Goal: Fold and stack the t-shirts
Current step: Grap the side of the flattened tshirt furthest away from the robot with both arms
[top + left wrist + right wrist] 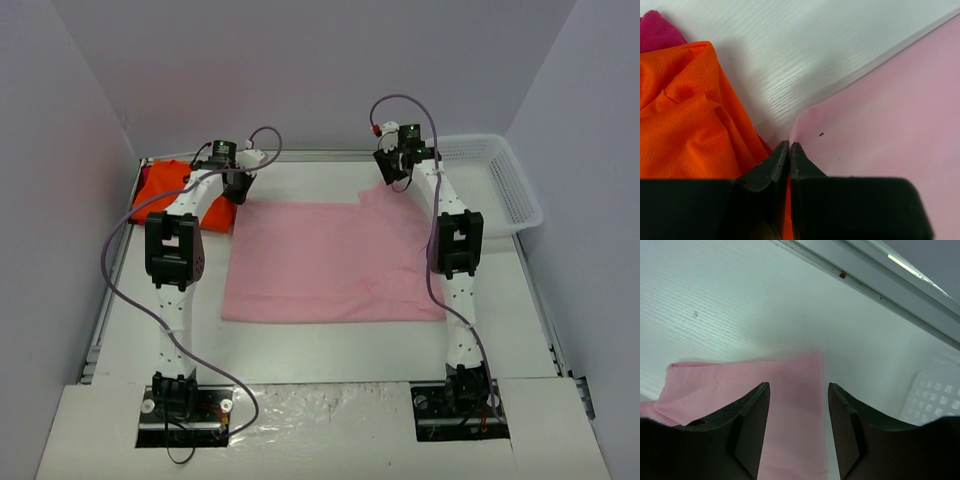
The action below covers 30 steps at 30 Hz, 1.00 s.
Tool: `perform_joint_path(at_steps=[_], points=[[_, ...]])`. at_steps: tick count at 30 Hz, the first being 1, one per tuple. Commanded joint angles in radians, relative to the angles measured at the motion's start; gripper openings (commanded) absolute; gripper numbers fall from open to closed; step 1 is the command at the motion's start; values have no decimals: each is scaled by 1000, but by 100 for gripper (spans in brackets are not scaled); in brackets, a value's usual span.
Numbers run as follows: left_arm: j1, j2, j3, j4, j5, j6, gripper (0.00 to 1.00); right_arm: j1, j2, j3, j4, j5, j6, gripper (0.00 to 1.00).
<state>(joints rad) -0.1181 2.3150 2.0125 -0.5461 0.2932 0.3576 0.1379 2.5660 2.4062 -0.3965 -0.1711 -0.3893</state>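
The light pink t-shirt [330, 262] lies spread flat in the middle of the table. The bright orange t-shirt [168, 187] lies crumpled at the back left. My left gripper [238, 190] is at the pink shirt's back left corner. In the left wrist view it [789, 145] is shut, with the pink corner [865, 110] running into its tips and orange cloth [685, 125] to its left. My right gripper [398, 180] is open over the pink shirt's back right sleeve. In the right wrist view it [799, 387] straddles the sleeve's [790, 400] edge.
A white mesh basket [505, 180] stands at the back right, and its corner shows in the right wrist view [935, 395]. A magenta cloth [657, 30] peeks out behind the orange shirt. A metal rail [880, 285] runs along the table's back edge.
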Motion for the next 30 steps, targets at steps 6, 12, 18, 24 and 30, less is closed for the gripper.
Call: perform_joint_path(at_steps=[6,12,18,24,30], points=[[-20,-75,-18,21,-42,-11,2,-41,114,137,93,-67,93,48],[-22,-74,-41,32,-48,-6,2,-81,160,180,90,-145,138,49],[-28,-68,-37,31,-49,-8,2,-104,180,160,65,-214,156,49],[-31,-68,-34,29,-51,-8,2,-104,177,137,32,-277,147,48],[-31,-63,-24,26,-46,-9,2,-98,180,136,22,-304,148,48]])
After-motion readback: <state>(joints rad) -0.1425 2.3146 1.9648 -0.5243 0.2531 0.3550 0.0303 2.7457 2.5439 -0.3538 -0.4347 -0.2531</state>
